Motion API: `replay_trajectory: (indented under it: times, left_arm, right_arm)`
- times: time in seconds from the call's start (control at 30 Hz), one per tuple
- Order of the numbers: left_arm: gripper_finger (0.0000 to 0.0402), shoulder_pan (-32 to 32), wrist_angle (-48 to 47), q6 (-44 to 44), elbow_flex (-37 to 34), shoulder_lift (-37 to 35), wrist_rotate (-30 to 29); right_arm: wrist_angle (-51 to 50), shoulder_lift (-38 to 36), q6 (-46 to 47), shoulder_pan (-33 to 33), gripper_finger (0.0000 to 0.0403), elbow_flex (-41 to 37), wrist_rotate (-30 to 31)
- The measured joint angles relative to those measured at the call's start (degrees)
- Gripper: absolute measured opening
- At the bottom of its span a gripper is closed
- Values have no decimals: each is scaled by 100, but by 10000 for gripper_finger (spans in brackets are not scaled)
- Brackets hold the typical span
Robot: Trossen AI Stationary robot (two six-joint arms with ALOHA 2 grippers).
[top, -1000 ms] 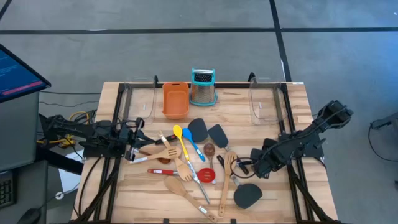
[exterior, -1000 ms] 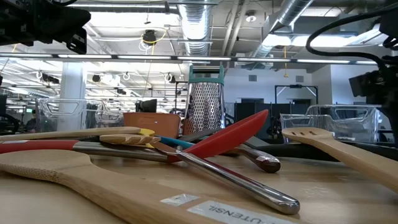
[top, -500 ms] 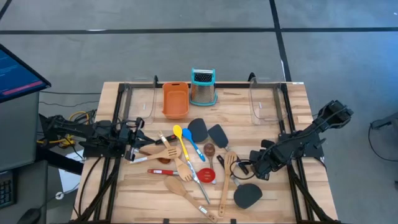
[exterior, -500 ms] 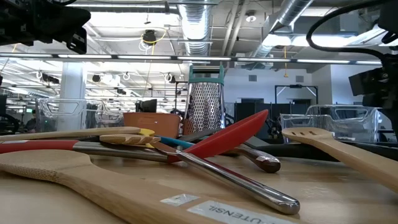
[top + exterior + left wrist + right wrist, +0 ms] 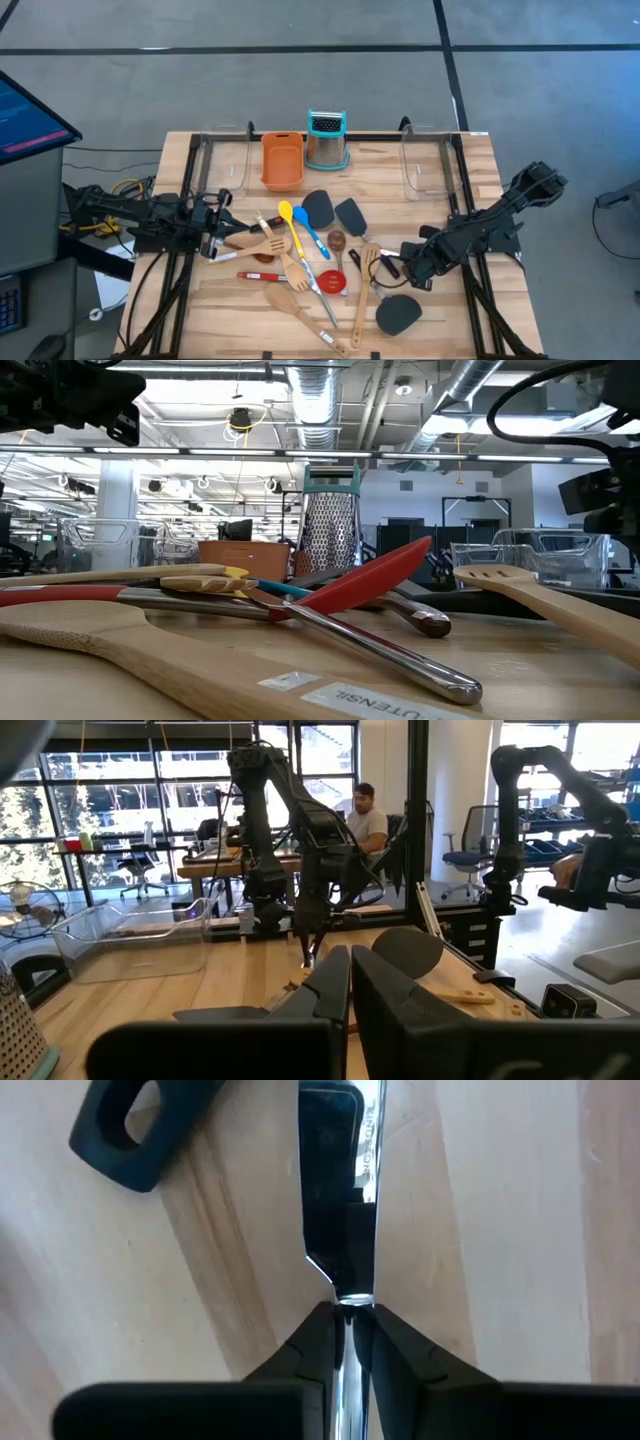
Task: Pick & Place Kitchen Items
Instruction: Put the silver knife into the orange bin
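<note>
Kitchen items lie scattered over the middle of the wooden table point(image 5: 450, 330): wooden spoons, a yellow spoon point(image 5: 286, 211), a red spoon point(image 5: 333, 283) and black turners. A black turner point(image 5: 398, 313) with a steel handle lies near the front right. My right gripper point(image 5: 392, 266) stands over a shiny metal knife, pointing down and shut on it. My left gripper point(image 5: 222, 238) waits at the table's left side, level and shut, with nothing between its fingers point(image 5: 350, 982). My right gripper pinches the metal knife between its two fingers point(image 5: 312, 1342), where the blade meets the handle. The fingers come from above, pointing down, one on each long side of the knife. The knife lies flat on the table.
A wooden slotted spatula point(image 5: 368, 262) and another black utensil's handle end point(image 5: 125, 1140) lie close beside the right gripper. An orange tray point(image 5: 282, 160) and a steel grater point(image 5: 326, 140) stand at the back. Clear bins point(image 5: 430, 170) point(image 5: 225, 165) flank them.
My right gripper has stayed over the metal knife and has shut on it. The utensils have kept their places.
</note>
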Motion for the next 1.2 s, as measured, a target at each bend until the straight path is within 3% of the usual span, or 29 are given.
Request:
replay_trajectory:
  times: [0.3,0.5,0.7,0.87,1.07,1.2]
  left_arm:
    - [2,1,4,0,0,-2,0]
    - [2,0,15,0,0,-2,0]
    - [2,-1,46,0,0,-2,0]
    - [2,-1,60,0,0,-2,0]
    - [2,-1,96,0,0,-2,0]
    - [2,0,134,0,0,-2,0]
  right_arm:
    - [-486,1,-29,1,36,487,-124]
    - [-1836,-2,-27,5,36,1019,-452]
    - [-3046,-153,211,5,36,1527,-383]
    - [-3151,-518,300,5,36,1889,344]
    - [-2985,-948,193,5,36,2327,1885]
    - [-2421,-1227,-410,4,36,2433,2881]
